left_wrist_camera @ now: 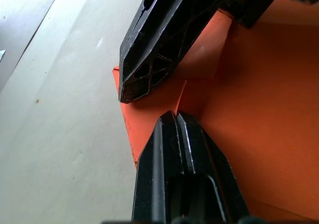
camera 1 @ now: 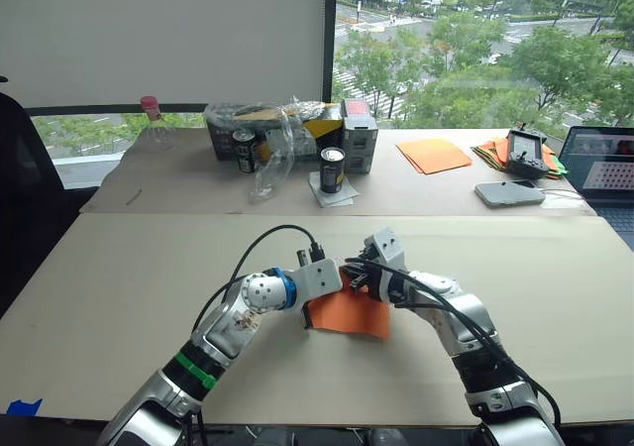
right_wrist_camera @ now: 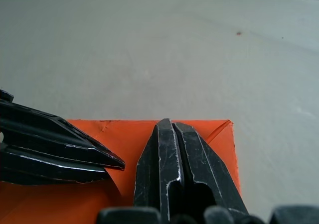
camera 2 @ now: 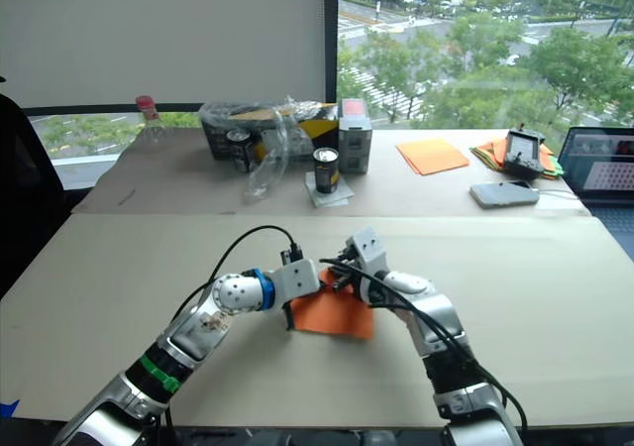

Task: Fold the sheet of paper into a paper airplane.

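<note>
An orange sheet [camera 1: 349, 312] lies flat on the pale worktop [camera 1: 119, 297], well back from its front edge, with both grippers meeting over its far side. This looks like an early fold — a corner flap stands raised by the left gripper [left_wrist_camera: 174, 117], whose fingers are pressed together, tips on the paper. The right gripper [right_wrist_camera: 172, 124] — fingers also together — presses the sheet near its far edge. Next, the flap likely needs flattening and creasing.
</note>
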You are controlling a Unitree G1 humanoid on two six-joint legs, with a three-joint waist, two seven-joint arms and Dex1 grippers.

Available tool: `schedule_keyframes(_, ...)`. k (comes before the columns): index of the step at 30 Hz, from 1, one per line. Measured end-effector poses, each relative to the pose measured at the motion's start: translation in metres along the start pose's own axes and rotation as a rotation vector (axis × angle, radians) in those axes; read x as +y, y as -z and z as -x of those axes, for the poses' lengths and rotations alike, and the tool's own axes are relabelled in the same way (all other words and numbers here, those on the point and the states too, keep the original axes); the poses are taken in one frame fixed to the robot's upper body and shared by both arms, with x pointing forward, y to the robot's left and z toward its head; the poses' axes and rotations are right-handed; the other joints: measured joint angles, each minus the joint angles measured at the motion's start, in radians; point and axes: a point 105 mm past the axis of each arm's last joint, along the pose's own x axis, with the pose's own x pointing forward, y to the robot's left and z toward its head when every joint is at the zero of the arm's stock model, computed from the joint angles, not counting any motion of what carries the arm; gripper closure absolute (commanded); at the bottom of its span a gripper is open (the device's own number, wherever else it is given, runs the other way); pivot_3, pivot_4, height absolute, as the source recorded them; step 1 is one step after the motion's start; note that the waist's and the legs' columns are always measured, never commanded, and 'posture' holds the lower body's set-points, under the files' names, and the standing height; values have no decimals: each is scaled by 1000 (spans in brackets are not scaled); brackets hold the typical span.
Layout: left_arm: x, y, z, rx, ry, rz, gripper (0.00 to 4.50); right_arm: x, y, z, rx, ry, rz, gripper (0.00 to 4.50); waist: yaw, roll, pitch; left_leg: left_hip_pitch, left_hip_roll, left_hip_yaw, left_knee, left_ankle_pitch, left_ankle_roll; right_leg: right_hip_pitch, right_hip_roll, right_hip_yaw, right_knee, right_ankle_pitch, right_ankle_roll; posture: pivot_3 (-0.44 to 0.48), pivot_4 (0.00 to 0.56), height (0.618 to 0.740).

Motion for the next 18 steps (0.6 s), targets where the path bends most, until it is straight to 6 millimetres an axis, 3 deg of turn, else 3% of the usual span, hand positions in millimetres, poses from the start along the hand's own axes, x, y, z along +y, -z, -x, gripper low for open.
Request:
schedule_keyframes(4,1,0,0,-2,-1,14,4481,-3,0,-1,4,10,18,4500,0,0,0,0,0,0,0,0,0,0,0,0,0,0,0,0,150,670)
schedule_keyframes(7,0,0,2,-13,7,94,3721,-3,0,-2,4,9,23,4500,-1,0,0,0,0,0,0,0,0,0,0,0,0,0,0,0,150,670)
schedule_keyframes(11,2,-6,13,-70,55,262,2332,-3,1,-2,13,-2,37,4500,-2,0,0,0,0,0,0,0,0,0,0,0,0,0,0,0,150,670)
schedule_keyframes(14,23,-11,37,-151,54,367,1343,-2,1,-3,14,-8,52,4500,-5,0,0,1,0,0,0,0,0,0,0,0,1,0,0,0,150,670)
schedule_keyframes(18,55,-17,59,-227,-19,487,1343,-2,2,-2,21,-13,61,4500,-4,0,0,2,0,0,0,0,0,1,0,0,0,0,0,0,150,670)
